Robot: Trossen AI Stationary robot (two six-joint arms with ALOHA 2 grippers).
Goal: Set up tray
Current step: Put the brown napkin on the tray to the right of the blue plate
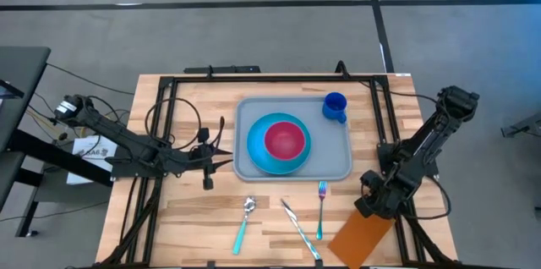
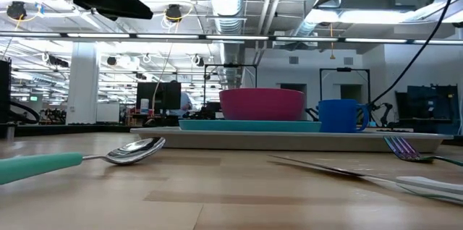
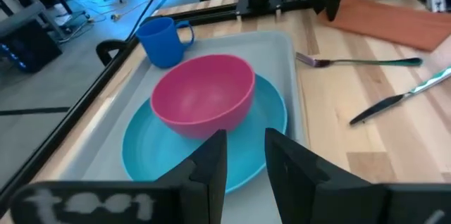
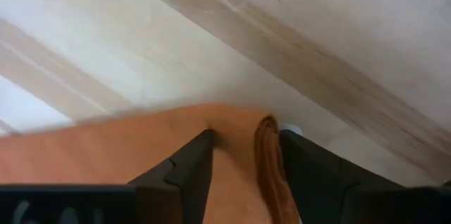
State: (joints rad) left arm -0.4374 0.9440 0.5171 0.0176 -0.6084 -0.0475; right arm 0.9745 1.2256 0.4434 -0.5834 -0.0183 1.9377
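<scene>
The grey-blue tray [image 1: 338,163] lies mid-table. It carries a round blue plate [image 1: 258,155] with a pink bowl [image 1: 285,139] on it and a blue cup [image 1: 335,107] in its far right corner. My left gripper [image 1: 226,161] hovers open just left of the tray, pointing at the bowl [image 3: 204,97] with nothing between its fingers. An orange-brown napkin [image 1: 359,237] lies flat at the near right. My right gripper [image 1: 370,208] stands open over the napkin's far end, pointing down. My right gripper comes at the napkin's far end from above, fingers pointing down. Its two fingertips [image 4: 194,164] stand on the cloth on either side of a raised ridge [image 4: 268,157] of the napkin. The napkin's remaining length lies flat on the table.
A teal-handled spoon [image 1: 244,221], a knife [image 1: 300,227] and a fork [image 1: 321,210] lie on the wood in front of the tray. Black frame rails [image 1: 165,134] run along the table's left, right and far sides.
</scene>
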